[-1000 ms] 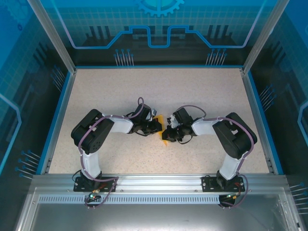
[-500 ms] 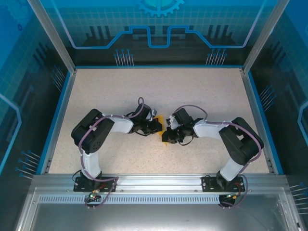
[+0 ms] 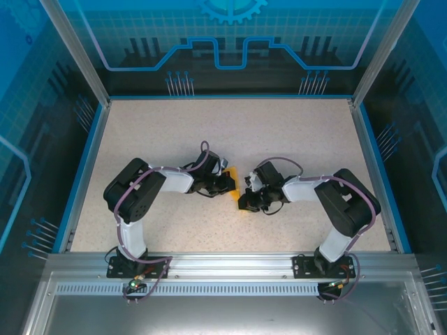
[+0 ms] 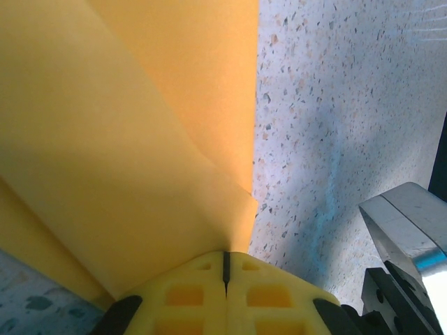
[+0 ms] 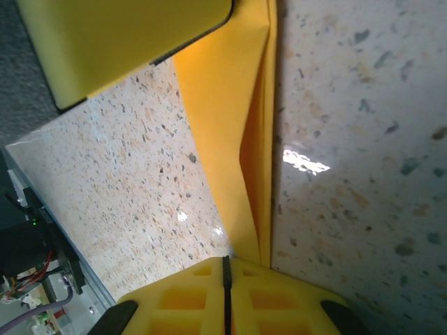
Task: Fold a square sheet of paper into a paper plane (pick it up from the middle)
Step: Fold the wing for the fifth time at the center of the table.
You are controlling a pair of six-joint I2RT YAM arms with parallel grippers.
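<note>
The square sheet of paper point(image 3: 238, 179) is orange-yellow and folded into a narrow strip, lying on the speckled table between the two arms. In the left wrist view the paper point(image 4: 140, 139) spreads flat with creases. My left gripper point(image 4: 225, 255) is shut, its tips set on the sheet's edge. In the right wrist view the paper point(image 5: 230, 139) runs as a long folded band with one flap slightly raised. My right gripper point(image 5: 225, 259) is shut with its tips at the band's near end. The left gripper's yellow finger point(image 5: 126, 42) sits on the far end. From above, the left gripper point(image 3: 232, 183) and right gripper point(image 3: 244, 201) nearly touch.
The speckled table point(image 3: 174, 132) has a blue rim and glass walls on three sides. Both arm bases are bolted to the metal rail point(image 3: 230, 264) at the near edge. Bare tabletop lies behind and to either side of the grippers.
My right gripper has slid along the paper toward the near edge, and its elbow has shifted. The left arm has stayed still on the sheet.
</note>
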